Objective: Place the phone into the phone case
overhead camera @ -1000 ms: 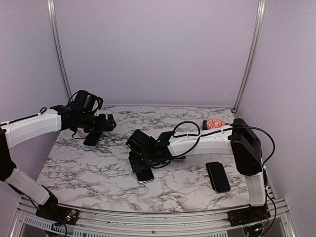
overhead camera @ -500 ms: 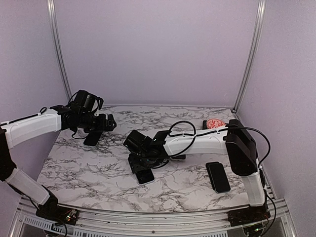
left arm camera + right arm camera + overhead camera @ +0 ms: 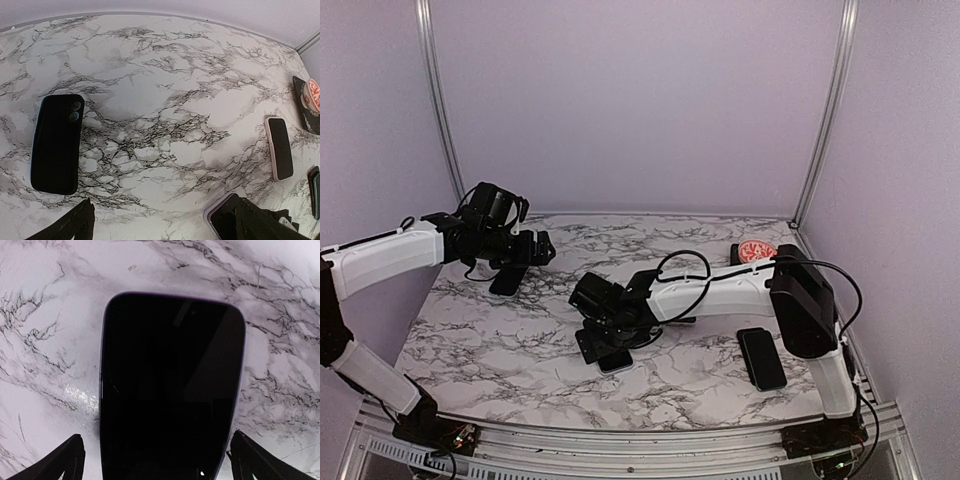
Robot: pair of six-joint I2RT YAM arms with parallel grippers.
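Observation:
The phone (image 3: 170, 385), dark-screened with a lilac rim, lies flat on the marble table. My right gripper (image 3: 160, 467) is open right over it, a finger on each side and clear of its edges. From above, the right gripper (image 3: 603, 342) covers most of the phone (image 3: 616, 361). The black phone case (image 3: 56, 144), with camera cut-outs, lies at the far left. My left gripper (image 3: 525, 252) hovers open above the case (image 3: 505, 281), with nothing between its fingers (image 3: 80, 222). The left wrist view also catches a corner of the phone (image 3: 222, 220).
A second dark phone (image 3: 762, 358) lies near the right arm's base. A pale-rimmed phone (image 3: 279, 147) lies at the right of the left wrist view. A red round item on a dark case (image 3: 757, 250) sits at the back right. Purple walls enclose the table.
My right gripper has opened wide and shifted slightly left and nearer; the phone lies free on the table. The left arm has not moved.

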